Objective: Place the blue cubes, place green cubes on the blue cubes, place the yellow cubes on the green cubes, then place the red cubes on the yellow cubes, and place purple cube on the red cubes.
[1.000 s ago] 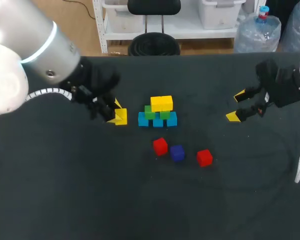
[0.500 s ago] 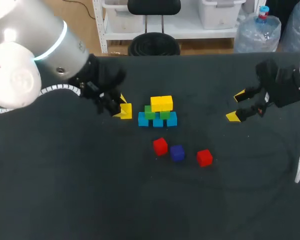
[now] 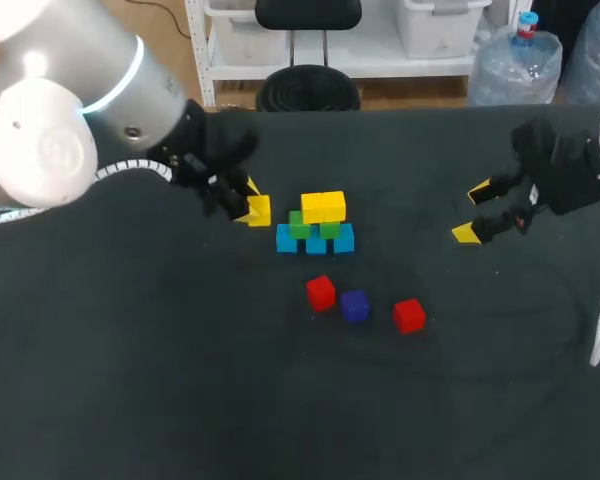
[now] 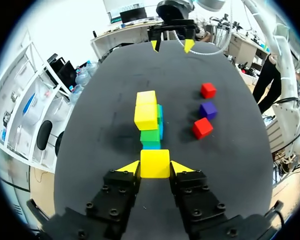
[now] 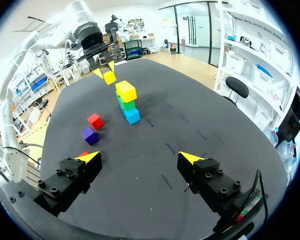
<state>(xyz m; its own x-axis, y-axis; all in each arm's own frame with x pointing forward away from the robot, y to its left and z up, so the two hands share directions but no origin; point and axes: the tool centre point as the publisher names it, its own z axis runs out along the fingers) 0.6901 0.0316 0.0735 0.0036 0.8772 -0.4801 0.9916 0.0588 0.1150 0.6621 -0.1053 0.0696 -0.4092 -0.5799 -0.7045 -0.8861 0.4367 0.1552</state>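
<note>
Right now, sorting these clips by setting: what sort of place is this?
Likely a robotics lab bench: black table, left gripper holding a yellow cube, right gripper open, a coloured cube stack.

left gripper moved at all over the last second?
Yes. The left gripper, shut on a yellow cube, has shifted toward the far edge of the table and closer to the cube stack, which stayed put.

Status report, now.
Left gripper shut on yellow cube, beside the stack. Right gripper open, empty, off to the side. Two red cubes, purple cube loose. Nothing blocking the stack.
</note>
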